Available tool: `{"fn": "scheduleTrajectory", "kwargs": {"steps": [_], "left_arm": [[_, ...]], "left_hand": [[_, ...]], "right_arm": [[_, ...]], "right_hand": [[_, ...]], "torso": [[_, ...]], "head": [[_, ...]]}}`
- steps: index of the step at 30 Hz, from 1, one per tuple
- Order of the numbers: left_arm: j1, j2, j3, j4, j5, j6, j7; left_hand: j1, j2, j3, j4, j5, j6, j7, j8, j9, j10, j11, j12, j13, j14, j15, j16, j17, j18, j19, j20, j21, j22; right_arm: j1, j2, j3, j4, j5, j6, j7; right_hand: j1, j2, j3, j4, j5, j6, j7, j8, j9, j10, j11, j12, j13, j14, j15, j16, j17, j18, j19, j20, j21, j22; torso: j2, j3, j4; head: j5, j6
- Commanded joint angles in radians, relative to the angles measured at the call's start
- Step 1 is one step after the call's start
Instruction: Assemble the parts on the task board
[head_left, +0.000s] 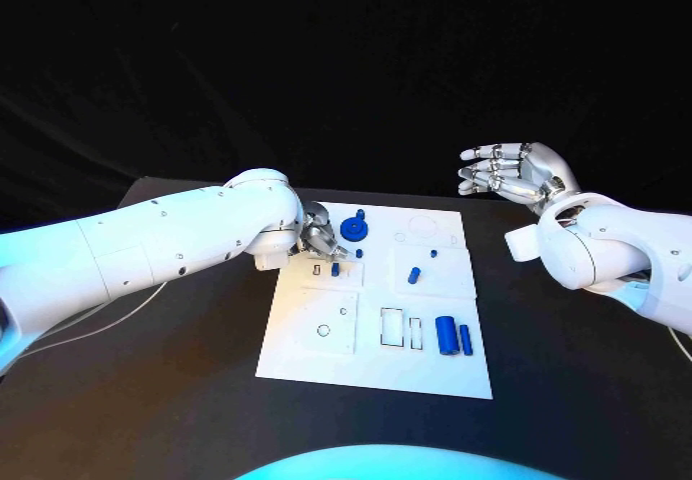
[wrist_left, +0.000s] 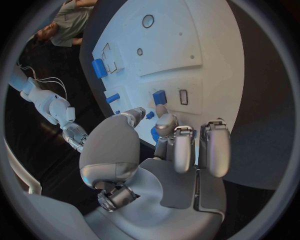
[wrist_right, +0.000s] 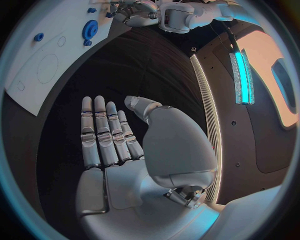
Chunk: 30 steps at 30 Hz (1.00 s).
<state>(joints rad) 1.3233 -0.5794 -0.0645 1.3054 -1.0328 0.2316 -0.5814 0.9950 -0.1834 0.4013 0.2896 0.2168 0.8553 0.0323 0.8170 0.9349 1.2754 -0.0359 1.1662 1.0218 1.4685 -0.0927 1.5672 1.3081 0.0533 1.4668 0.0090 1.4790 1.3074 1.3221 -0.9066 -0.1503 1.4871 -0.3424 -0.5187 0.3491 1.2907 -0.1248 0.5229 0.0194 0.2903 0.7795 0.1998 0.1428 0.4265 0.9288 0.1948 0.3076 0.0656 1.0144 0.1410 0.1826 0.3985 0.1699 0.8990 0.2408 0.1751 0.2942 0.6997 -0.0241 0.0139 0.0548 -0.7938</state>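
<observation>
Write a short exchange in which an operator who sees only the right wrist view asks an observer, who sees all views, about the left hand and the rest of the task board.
Operator: My right hand is open above the black table. What is the left hand doing?
Observer: In its wrist view its fingertips are above the task board, with a small blue part between them. I cannot tell if the part is gripped.
Operator: I see just a corner of the board, with the blue gear. What lies on the side nearest the robot?
Observer: In the head view, two long blue parts lie side by side there, next to rectangular outlines.
</observation>
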Motion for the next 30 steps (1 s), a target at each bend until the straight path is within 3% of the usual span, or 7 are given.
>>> {"fn": "scheduleTrajectory", "kwargs": {"steps": [1,4,5,7,12,20,30], "left_arm": [[0.006,-0.010,0.014,0.024,0.048,-0.029,0.036],[0.015,-0.021,0.024,0.035,0.056,-0.022,0.043],[0.022,-0.025,0.028,0.036,0.058,-0.013,0.046],[0.033,-0.029,0.032,0.031,0.061,0.000,0.050],[0.056,-0.029,0.036,-0.010,0.044,0.028,0.065],[0.068,-0.011,0.038,-0.085,0.003,0.078,0.080],[0.073,0.031,0.033,-0.197,-0.035,0.127,0.081]], "left_hand": [[0.031,0.000,-0.010,0.000,0.003,-0.054,0.017,-0.046,-0.024,-0.058,0.015,-0.065,-0.079,0.102,0.011,0.004,0.263,-0.008,-0.003,0.002,-0.013,0.060],[0.047,0.005,-0.019,0.001,0.002,-0.074,0.036,-0.090,-0.054,-0.080,0.031,-0.086,-0.106,0.102,0.026,0.004,0.263,-0.004,-0.012,0.015,-0.022,0.045],[0.060,0.007,-0.025,0.000,0.002,-0.089,0.049,-0.124,-0.078,-0.099,0.043,-0.105,-0.131,0.102,0.036,0.004,0.263,-0.001,-0.021,0.024,-0.032,0.029],[0.082,0.012,-0.026,0.000,0.004,-0.129,0.066,-0.176,-0.112,-0.119,0.057,-0.125,-0.157,0.102,0.047,0.004,0.263,0.002,-0.029,0.034,-0.040,0.015],[0.120,0.024,-0.037,0.000,0.002,-0.158,0.095,-0.266,-0.190,-0.121,0.082,-0.129,-0.171,0.102,0.070,0.004,0.263,0.003,-0.031,0.057,-0.044,0.011],[0.126,0.035,-0.051,0.002,0.000,-0.139,0.097,-0.289,-0.223,-0.099,0.085,-0.106,-0.151,0.102,0.074,0.004,0.263,-0.002,-0.016,0.063,-0.030,0.037],[0.115,0.046,-0.073,0.003,-0.002,-0.102,0.091,-0.291,-0.244,-0.064,0.080,-0.068,-0.114,0.102,0.070,0.004,0.263,-0.009,0.002,0.061,-0.011,0.069]], "right_arm": [[-0.002,0.003,0.000,-0.008,-0.007,0.011,0.013],[-0.004,0.004,0.000,-0.014,-0.009,0.010,0.014],[-0.005,0.004,0.000,-0.016,-0.011,0.010,0.013],[-0.007,0.004,0.000,-0.018,-0.016,0.011,0.012],[-0.009,0.004,-0.001,-0.021,-0.031,0.018,0.011],[-0.010,0.006,-0.001,-0.024,-0.053,0.029,0.008],[-0.012,0.009,-0.001,-0.026,-0.073,0.034,0.002]], "right_hand": [[-0.012,-0.001,0.000,0.008,-0.004,0.014,0.047,0.011,0.002,0.004,-0.010,0.004,-0.001,-0.004,-0.004,-0.006,-0.003,0.013,0.006,0.005,-0.010,-0.008],[-0.013,-0.001,0.001,0.008,-0.005,0.017,0.045,0.012,0.003,0.005,-0.011,0.004,-0.002,-0.004,-0.004,-0.007,-0.003,0.013,0.008,0.005,-0.012,-0.011],[-0.012,0.000,0.002,0.008,-0.005,0.020,0.044,0.014,0.003,0.006,-0.012,0.004,-0.002,-0.003,-0.005,-0.007,-0.004,0.013,0.010,0.004,-0.013,-0.013],[-0.012,0.000,0.004,0.009,-0.006,0.028,0.041,0.017,0.005,0.009,-0.015,0.004,-0.002,0.004,-0.007,-0.006,-0.004,0.014,0.018,0.003,-0.015,-0.018],[-0.012,-0.002,0.012,0.011,-0.008,0.056,0.029,0.025,0.006,0.034,-0.026,-0.008,-0.004,0.046,-0.021,0.000,-0.006,0.015,0.063,-0.012,-0.011,-0.031],[-0.021,-0.007,0.013,0.023,-0.019,0.084,0.020,0.026,0.006,0.076,-0.037,-0.040,-0.004,0.102,-0.038,0.002,-0.013,0.014,0.119,-0.030,-0.006,-0.048],[-0.024,-0.013,0.013,0.027,-0.020,0.093,0.024,0.018,0.004,0.108,-0.040,-0.072,-0.004,0.147,-0.048,0.003,-0.020,0.014,0.161,-0.042,-0.003,-0.063]], "torso": [[0.001,-0.0004,-0.0015],[0.002,0.0003,0.0000],[0.001,0.0009,0.0005],[0.001,0.0014,0.0001],[0.003,0.0007,0.0000],[0.006,-0.0022,-0.0052],[0.006,-0.0021,-0.0014]], "head": [[0.004,0.005],[0.000,0.000],[-0.001,0.001],[0.000,0.007],[-0.003,0.011],[0.001,0.013],[0.005,0.012]]}}
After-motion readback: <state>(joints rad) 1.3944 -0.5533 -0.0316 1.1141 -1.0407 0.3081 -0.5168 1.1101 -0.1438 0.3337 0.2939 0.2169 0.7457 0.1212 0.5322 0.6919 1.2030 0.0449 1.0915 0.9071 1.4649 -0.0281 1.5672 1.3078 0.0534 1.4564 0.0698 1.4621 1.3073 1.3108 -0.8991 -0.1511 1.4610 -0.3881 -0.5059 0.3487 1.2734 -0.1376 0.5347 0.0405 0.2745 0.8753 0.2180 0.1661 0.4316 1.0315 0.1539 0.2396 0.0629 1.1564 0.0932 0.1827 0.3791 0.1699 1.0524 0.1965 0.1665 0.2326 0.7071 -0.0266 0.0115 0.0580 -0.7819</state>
